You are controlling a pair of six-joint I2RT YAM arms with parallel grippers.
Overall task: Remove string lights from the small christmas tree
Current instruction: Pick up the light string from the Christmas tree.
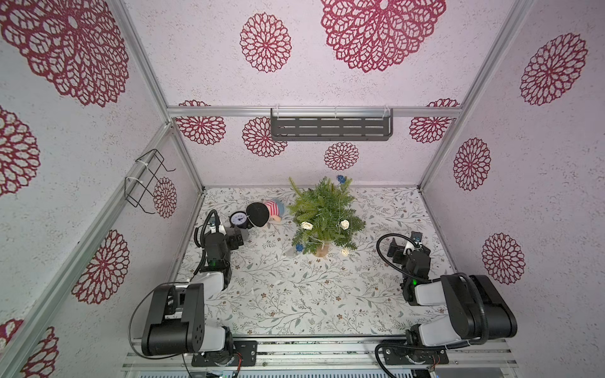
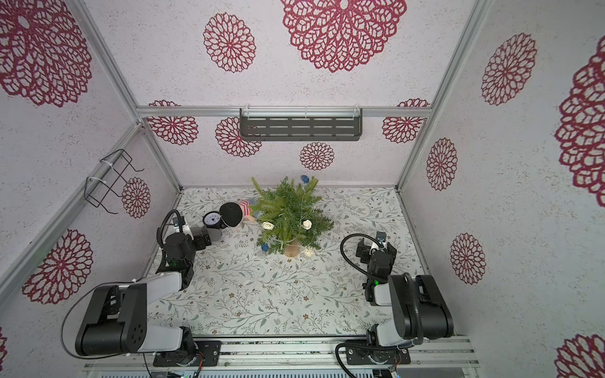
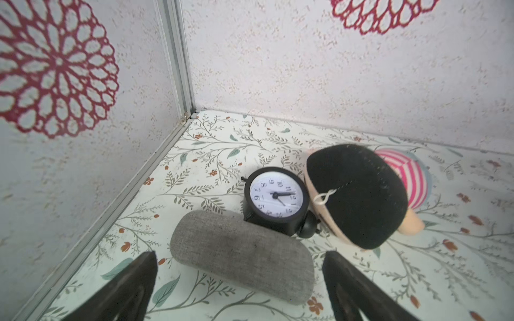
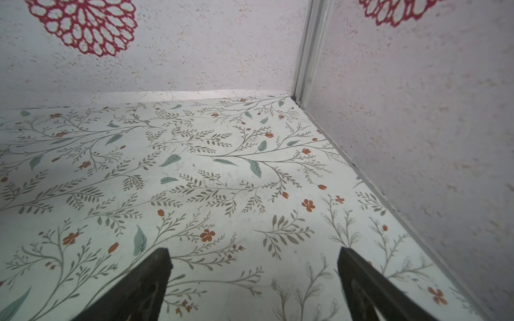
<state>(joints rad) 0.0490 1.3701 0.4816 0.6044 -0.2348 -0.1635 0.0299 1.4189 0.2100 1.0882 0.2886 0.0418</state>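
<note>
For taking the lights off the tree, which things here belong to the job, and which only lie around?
Job: small christmas tree; string lights draped on it.
Only lying about: alarm clock; grey case; striped doll; wall shelf.

**Soft, even light; bent edges and blurred fingers**

We see bright, diffuse light in both top views, with no hard glare. The small christmas tree (image 1: 322, 212) throws only a faint, soft shadow on the desk (image 1: 294, 294). The frame posts (image 1: 144, 65) splay outward toward the corners, a wide-angle distortion. In the left wrist view the alarm clock (image 3: 275, 194) face reads clearly, while the fingers (image 3: 130, 289) at the near edge are dark and out of focus. In the right wrist view the fingers (image 4: 139, 286) blur likewise.
</note>
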